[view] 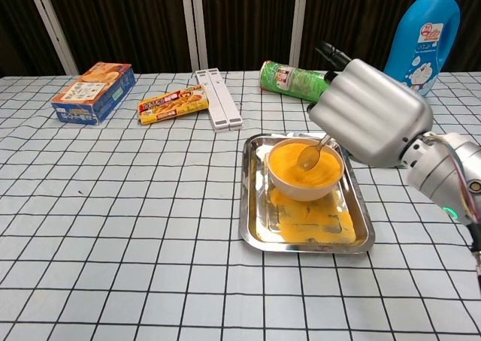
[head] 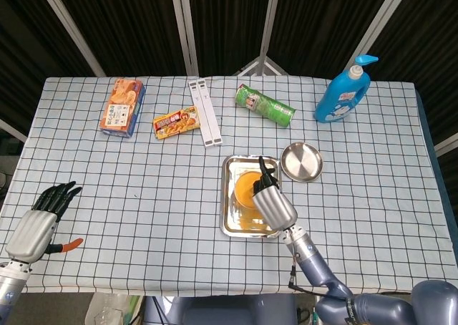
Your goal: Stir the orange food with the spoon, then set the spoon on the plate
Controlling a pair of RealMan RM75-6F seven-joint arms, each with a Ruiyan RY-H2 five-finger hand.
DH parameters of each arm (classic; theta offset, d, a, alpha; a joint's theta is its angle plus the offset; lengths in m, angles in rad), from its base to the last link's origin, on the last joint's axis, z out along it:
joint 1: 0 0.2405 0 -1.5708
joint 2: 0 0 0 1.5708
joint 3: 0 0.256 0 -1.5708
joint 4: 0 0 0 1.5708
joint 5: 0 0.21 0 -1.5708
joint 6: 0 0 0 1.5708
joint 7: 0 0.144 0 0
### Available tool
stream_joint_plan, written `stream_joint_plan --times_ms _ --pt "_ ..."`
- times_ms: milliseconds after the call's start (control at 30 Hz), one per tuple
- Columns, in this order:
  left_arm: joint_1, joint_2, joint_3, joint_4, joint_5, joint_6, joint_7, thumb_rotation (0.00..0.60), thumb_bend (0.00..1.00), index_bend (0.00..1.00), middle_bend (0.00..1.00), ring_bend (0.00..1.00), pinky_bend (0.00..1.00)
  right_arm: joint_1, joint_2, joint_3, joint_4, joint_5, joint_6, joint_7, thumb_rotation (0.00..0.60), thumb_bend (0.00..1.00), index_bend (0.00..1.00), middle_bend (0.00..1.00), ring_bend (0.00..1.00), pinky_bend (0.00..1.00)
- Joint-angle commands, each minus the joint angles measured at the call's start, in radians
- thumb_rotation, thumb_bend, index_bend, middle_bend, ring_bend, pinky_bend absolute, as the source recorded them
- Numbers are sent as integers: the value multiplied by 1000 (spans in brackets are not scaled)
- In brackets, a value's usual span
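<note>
Stirring step in hand: right hand (view: pixel 376 112) grasped the spoon (view: pixel 310 156), its scoop dipped in the orange food (view: pixel 299 164) inside the bowl (view: pixel 293 188), which sat in the steel tray (view: pixel 252 232). Next move, by my reading, called for lifting the spoon clear and carrying it rightward to the plate (head: pixel 301 161), just beside the tray. Left hand (head: pixel 37 221) rested near the table edge, fingers extended, holding nothing. Count: one spoon, one bowl, one tray, one plate, two snack boxes (view: pixel 92 92), one can (view: pixel 291 80), one blue bottle (view: pixel 419 40).
</note>
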Motion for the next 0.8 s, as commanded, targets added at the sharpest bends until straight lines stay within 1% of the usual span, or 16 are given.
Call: stream_joint_plan --times_ms 33,500,800 --pt "0 0 0 0 -1 0 0 600 0 0 0 0 0 -1 -7 -2 1 4 -6 -6 600 531 608 556 381 0" --pt "-1 1 -1 0 -4 -4 -4 600 0 0 0 0 0 -15 -23 -20 71 7 -25 7 600 532 608 556 381 0" --pt "-1 1 -1 0 -3 -3 -3 600 0 0 0 0 0 -21 -16 -3 98 12 -16 10 600 532 608 556 381 0"
